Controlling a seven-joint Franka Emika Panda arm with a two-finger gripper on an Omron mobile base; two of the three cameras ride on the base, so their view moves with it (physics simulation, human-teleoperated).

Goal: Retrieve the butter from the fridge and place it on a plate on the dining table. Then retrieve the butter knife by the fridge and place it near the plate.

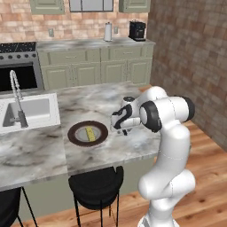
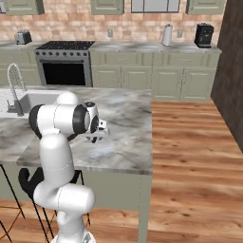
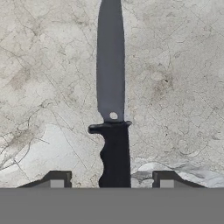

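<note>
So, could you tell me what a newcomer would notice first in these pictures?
Probably the white arm bent low over the marbled dining table, its gripper open just above a dark butter knife lying flat on the stone. Next, the brown plate beside it, with the pale butter on it.

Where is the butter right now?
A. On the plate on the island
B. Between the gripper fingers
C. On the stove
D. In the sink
A: the left base view shows the pale-yellow butter lying on the dark plate on the dining table.
</note>
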